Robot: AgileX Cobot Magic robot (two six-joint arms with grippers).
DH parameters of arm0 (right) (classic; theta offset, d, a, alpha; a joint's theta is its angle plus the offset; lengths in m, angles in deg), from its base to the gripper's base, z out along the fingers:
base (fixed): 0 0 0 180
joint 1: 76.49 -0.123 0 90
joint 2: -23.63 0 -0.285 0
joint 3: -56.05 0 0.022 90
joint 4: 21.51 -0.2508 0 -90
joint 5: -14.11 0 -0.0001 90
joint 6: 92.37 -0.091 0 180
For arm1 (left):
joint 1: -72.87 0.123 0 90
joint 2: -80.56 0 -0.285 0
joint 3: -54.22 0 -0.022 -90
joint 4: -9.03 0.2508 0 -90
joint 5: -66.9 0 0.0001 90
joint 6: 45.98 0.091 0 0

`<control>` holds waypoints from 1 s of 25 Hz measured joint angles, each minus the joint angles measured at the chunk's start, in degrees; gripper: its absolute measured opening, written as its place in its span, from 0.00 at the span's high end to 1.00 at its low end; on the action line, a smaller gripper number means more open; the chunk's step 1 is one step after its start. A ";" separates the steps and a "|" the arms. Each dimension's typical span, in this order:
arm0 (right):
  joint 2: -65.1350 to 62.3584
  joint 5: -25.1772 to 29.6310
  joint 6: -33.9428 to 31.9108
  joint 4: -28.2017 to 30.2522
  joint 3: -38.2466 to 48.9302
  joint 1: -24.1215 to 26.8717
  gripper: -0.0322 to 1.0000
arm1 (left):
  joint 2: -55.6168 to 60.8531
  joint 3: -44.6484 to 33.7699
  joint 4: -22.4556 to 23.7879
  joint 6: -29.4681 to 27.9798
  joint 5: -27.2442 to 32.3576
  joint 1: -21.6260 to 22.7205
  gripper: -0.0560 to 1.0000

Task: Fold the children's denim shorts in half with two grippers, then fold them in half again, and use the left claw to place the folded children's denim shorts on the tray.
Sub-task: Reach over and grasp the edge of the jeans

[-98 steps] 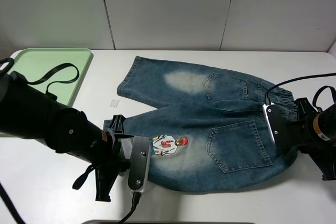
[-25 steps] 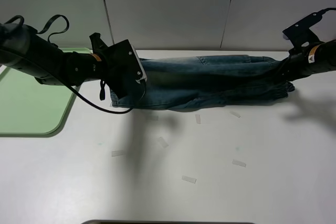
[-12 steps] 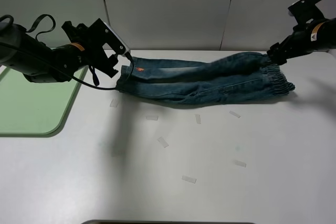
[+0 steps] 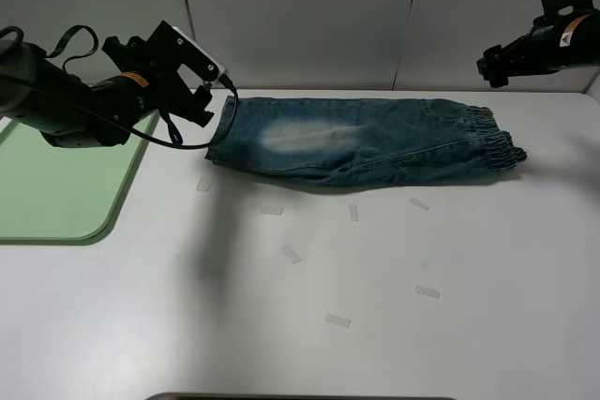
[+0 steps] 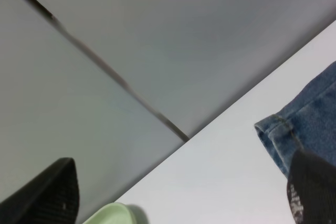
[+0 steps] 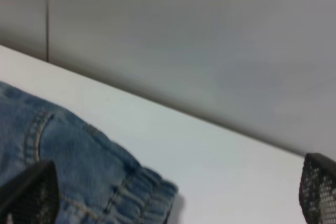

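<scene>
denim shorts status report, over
Left claw open, right claw open, both clear. Denim shorts folded once, flat on table. Small white strips scattered nearby.

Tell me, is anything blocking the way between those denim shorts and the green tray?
Nothing visible does. Between the shorts and the tray there is only bare white table, with one small flat strip lying on it.

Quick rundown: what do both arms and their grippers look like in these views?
Left arm and right arm: black, bulky, cylindrical. Left gripper has a looping black cable and a silver-white plate; right gripper shows a small orange label. Fingers black, mesh-textured.
</scene>
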 joint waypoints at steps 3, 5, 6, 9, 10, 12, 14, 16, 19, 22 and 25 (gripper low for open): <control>-0.95 3.24 0.00 -0.45 0.00 0.00 0.30 | 0.26 0.00 -0.07 -0.11 0.98 -0.62 0.20; -2.37 4.64 0.00 -0.63 0.00 0.00 0.30 | 1.18 0.00 -0.07 -0.89 2.04 -1.49 0.20; -3.39 4.93 0.00 -0.76 0.00 0.11 0.30 | 1.93 0.00 -0.07 -1.39 2.52 -1.90 0.20; -7.02 6.41 0.00 -0.87 0.00 0.11 0.30 | 6.32 1.01 -0.07 -3.66 4.74 -3.43 0.20; -8.59 7.21 0.00 -0.87 0.00 0.00 0.30 | 7.89 1.57 -0.01 -4.51 5.80 -3.95 0.20; -12.08 8.58 0.00 -1.41 0.00 -0.07 0.30 | 12.72 2.32 -0.01 -5.70 8.15 -4.92 0.20; -16.88 9.95 -0.24 -2.84 0.00 -0.07 0.30 | 17.31 2.63 -0.01 -6.25 10.35 -5.84 0.20; -20.95 11.26 -0.24 -4.27 0.00 -0.07 0.30 | 22.19 2.66 -0.05 -6.53 13.68 -7.01 0.20; -28.15 12.54 -0.37 -6.68 0.00 -0.07 0.30 | 30.25 2.73 0.00 -6.66 19.95 -8.12 0.20; -35.25 14.78 -0.38 -10.47 0.00 -0.64 0.30 | 37.40 2.73 -0.69 -7.44 28.53 -8.26 0.20; -41.22 16.63 -0.38 -12.23 0.00 -2.92 0.30 | 44.80 2.73 -2.97 -8.60 36.79 -8.26 0.20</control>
